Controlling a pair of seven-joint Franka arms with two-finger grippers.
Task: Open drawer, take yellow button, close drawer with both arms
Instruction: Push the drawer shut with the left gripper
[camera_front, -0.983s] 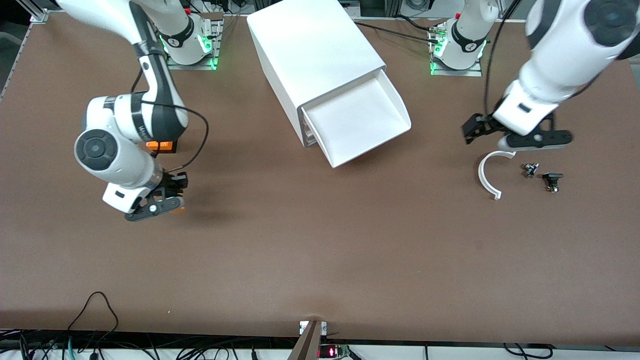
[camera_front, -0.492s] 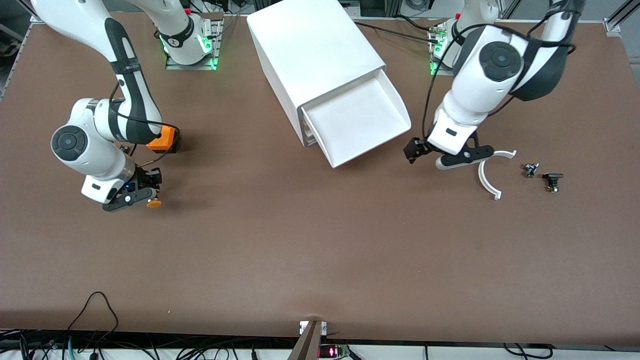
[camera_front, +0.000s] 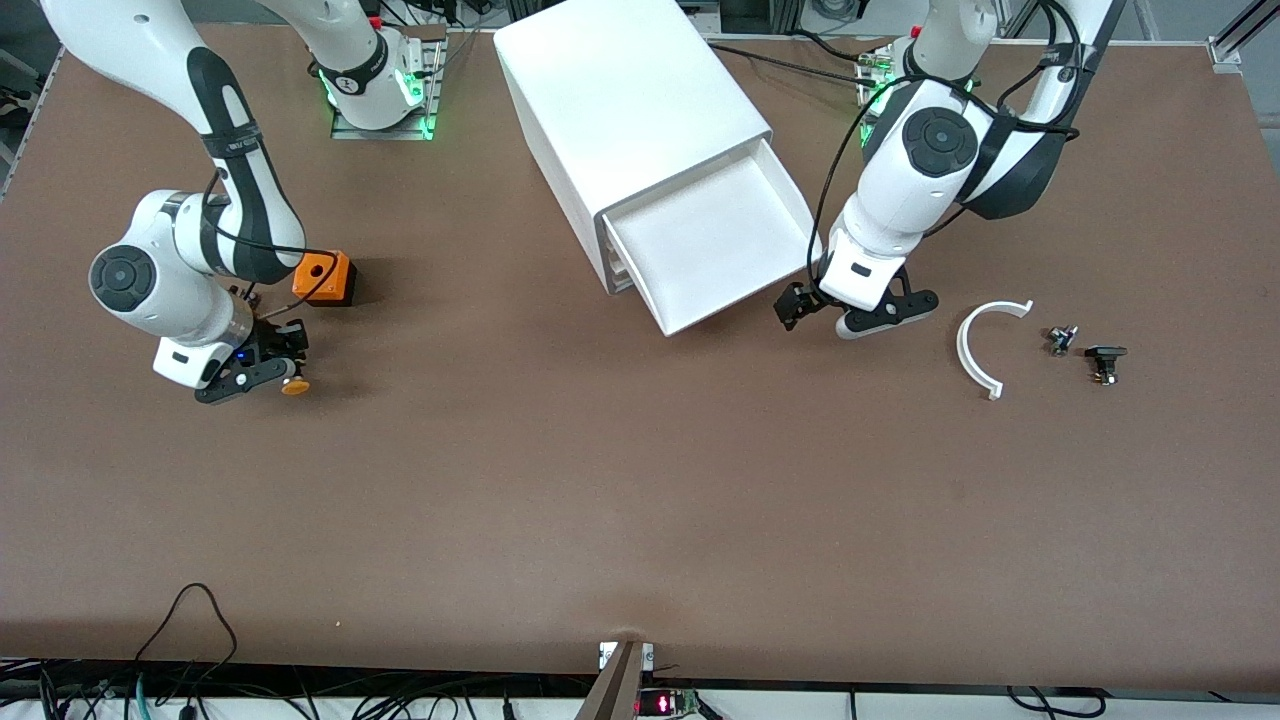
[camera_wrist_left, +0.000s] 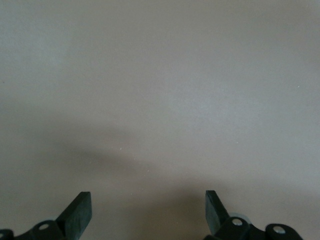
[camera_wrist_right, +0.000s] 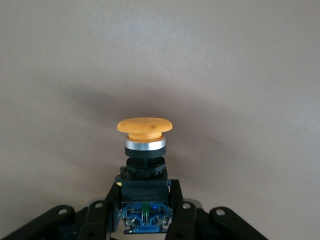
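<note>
Matt brown table (camera_front: 640, 500); smooth white plastic cabinet (camera_front: 620, 110) and drawer (camera_front: 715, 245), faint sheen. Button (camera_wrist_right: 145, 150) between the right gripper's (camera_wrist_right: 145, 210) matt black fingers (camera_wrist_right: 102, 217): matt orange cap, bright metal collar, black-and-blue plastic body. Glossy white arm shells (camera_front: 900, 190).

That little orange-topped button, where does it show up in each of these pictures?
Front view: the button is in the right hand, over the table near the orange cube.
Left wrist view: not in it.
Right wrist view: button centre, cap pointing away from the hand.
Shared landmark: the brown table.
</note>
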